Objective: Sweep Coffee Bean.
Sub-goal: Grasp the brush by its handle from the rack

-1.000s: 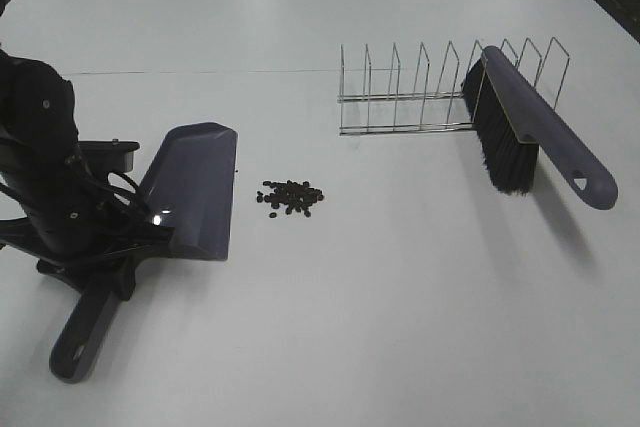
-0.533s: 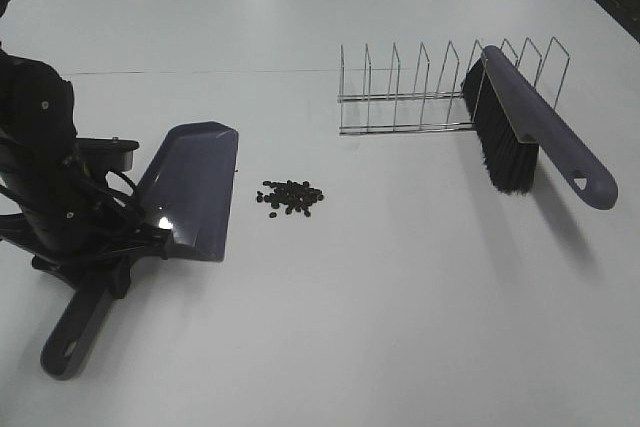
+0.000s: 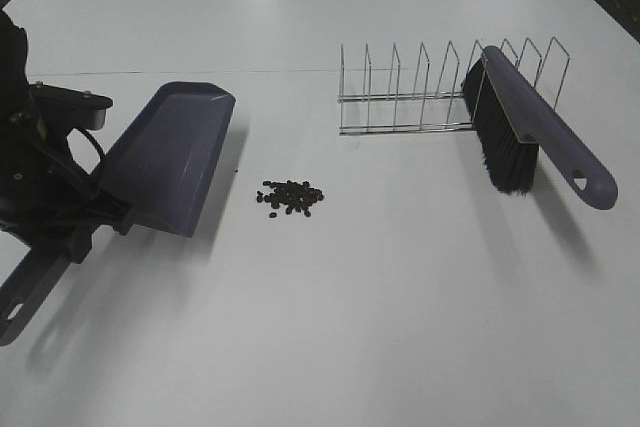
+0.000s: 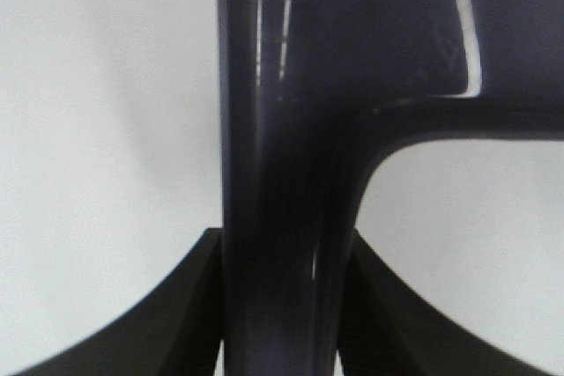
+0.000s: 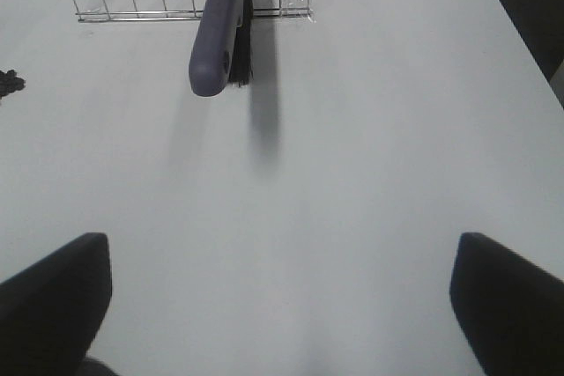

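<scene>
The coffee beans (image 3: 290, 197) lie in a loose dark cluster on the white table (image 3: 350, 327); their edge also shows in the right wrist view (image 5: 9, 84). My left gripper (image 3: 85, 222) is shut on the handle of a grey-purple dustpan (image 3: 165, 157) and holds it tilted above the table, left of the beans. The left wrist view shows the handle (image 4: 282, 129) clamped between the black fingers (image 4: 176, 314). My right gripper (image 5: 282, 297) is open and empty over bare table; it is out of the high view. The brush (image 3: 530, 137) leans in the wire rack (image 3: 410, 97).
The rack stands at the back right with the brush handle (image 5: 220, 24) sticking out toward the front. The table's right edge (image 5: 515, 41) runs close to the right gripper. A thin seam crosses the table behind the dustpan.
My left gripper has lifted the dustpan off the table and drawn it up and back to the left, away from the beans. The beans, brush and rack have not moved.
</scene>
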You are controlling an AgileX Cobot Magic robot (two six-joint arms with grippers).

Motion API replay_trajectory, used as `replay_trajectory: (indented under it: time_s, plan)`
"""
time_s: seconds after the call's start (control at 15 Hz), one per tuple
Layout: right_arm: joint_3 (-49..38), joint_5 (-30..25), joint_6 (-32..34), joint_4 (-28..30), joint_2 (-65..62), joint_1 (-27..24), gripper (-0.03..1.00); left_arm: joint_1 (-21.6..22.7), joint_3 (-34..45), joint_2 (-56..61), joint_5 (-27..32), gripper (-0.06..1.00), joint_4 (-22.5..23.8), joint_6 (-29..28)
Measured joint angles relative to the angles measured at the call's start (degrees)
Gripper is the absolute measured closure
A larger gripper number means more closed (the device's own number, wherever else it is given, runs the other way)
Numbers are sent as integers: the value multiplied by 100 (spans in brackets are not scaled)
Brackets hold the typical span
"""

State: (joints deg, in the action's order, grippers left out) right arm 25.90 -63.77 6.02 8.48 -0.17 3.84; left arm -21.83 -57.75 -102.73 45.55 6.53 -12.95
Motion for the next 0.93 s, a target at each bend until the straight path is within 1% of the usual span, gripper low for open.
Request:
replay_trajectory:
  time_s: [0.13,0.2,0.27,0.33,0.47,0.53,0.6,0.73,0.93]
  plan:
    - [0,0,-97,-52,0,0,1,0,0,57,69,63,160,86]
    - [40,0,-115,-57,0,0,1,0,0,57,86,63,223,252]
    - [126,-6,-132,-57,23,0,1,0,0,57,80,63,292,498]
    - [235,-11,-143,-57,132,0,1,0,0,57,-11,63,350,985]
    - [424,-40,-183,-57,481,0,1,29,0,57,-212,63,332,1243]
    - [498,-46,-183,-57,665,0,1,138,0,57,-338,63,212,1295]
    - [636,-63,-183,-57,894,0,1,493,0,57,-453,63,86,1335]
    - [670,-74,-183,-86,951,0,1,831,0,57,-435,63,63,1518]
    - [676,-103,-172,-143,991,0,1,905,0,57,-395,63,57,1942]
